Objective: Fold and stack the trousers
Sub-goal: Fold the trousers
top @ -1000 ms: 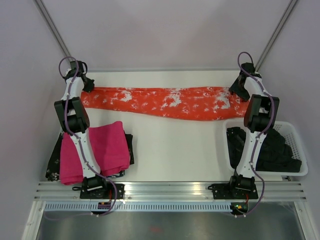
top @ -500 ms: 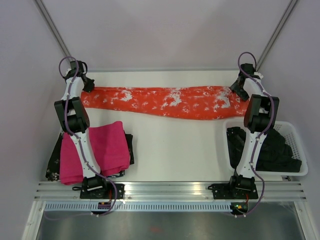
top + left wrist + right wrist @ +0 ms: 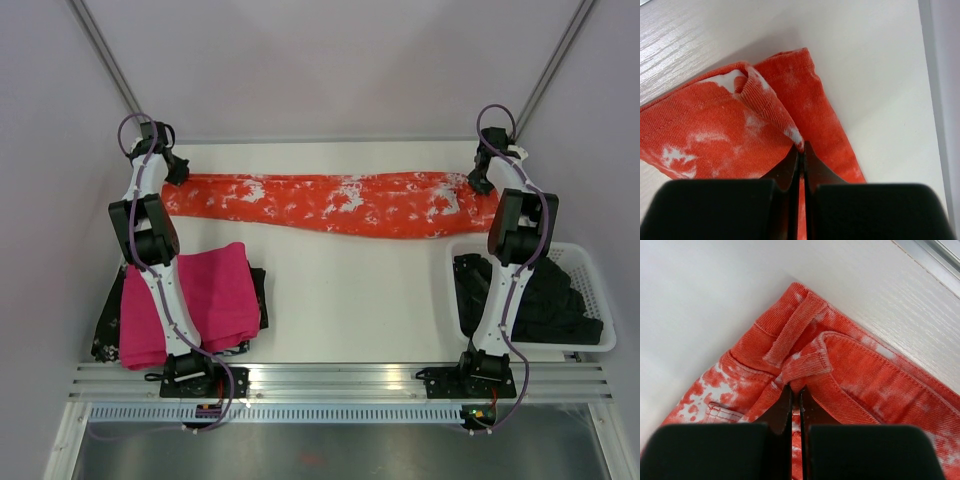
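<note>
The orange-red trousers (image 3: 330, 204) with white blotches lie stretched flat across the far part of the table, leg cuffs at the left, waistband at the right. My left gripper (image 3: 178, 170) is shut on the cuff end; in the left wrist view its jaws (image 3: 801, 148) pinch a raised fold of the trousers (image 3: 715, 135). My right gripper (image 3: 483, 180) is shut on the waistband end; the right wrist view has its jaws (image 3: 795, 388) pinching a bunched bit of waistband (image 3: 810, 362) beside a belt loop (image 3: 790, 330).
A folded magenta-pink cloth (image 3: 190, 300) lies on a dark garment (image 3: 108, 325) at the near left. A white basket (image 3: 592, 290) with dark clothes (image 3: 540, 300) stands at the near right. The back wall runs close behind the trousers.
My right gripper has gone from open to shut on the waistband end of the trousers, having shifted slightly right and back. The left arm has not moved.
</note>
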{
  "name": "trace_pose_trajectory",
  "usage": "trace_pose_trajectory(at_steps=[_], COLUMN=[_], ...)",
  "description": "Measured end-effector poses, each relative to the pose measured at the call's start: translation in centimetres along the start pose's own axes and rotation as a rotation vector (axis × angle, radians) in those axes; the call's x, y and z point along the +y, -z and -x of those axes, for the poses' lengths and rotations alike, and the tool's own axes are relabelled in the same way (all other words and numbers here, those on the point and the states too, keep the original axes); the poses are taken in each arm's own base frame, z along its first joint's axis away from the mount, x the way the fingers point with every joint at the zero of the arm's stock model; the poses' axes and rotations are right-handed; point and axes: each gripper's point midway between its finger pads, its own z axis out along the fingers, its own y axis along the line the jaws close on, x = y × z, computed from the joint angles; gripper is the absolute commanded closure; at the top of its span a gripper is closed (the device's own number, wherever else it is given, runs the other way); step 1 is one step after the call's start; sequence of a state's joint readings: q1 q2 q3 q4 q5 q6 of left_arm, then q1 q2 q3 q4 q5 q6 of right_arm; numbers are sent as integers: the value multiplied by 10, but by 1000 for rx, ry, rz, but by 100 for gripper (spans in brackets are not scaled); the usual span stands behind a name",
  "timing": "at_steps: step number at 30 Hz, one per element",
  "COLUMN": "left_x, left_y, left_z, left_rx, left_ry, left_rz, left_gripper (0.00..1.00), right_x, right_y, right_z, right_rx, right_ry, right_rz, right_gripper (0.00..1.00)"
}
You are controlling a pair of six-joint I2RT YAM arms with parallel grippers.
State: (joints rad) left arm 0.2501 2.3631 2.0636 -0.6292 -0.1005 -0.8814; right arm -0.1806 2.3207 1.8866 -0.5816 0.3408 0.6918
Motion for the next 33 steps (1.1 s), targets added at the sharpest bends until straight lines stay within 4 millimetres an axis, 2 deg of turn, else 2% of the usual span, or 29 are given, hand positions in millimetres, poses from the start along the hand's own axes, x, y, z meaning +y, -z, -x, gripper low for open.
trace_pose_trajectory(at_steps=[3,7,13,23,30,33], left_x=[3,3,-6,-21,-27,-28], left_y=[0,4,14,22,11,1], left_z=[-1,0,7,14,12,10], left_rx=[2,-2,-25,-30,-24,-23], left_ry=[-2,-12,-13,-9,-8,-9], left_rz=[12,17,-5,-53,-83,-90], left_gripper=[98,98,98,98,97,87], right_x=[-6,-17,-10,-4,7,14], right_y=[7,26,48,45,35,26], right_z=[0,2,23,30,38,38], right_rx=[-11,-30,-86,-113,-152,-152], right_ry=[-2,5,4,15,6,10], right_rz=[-2,-7,38,59,94,103], right_gripper=[100,100,100,100,97,89])
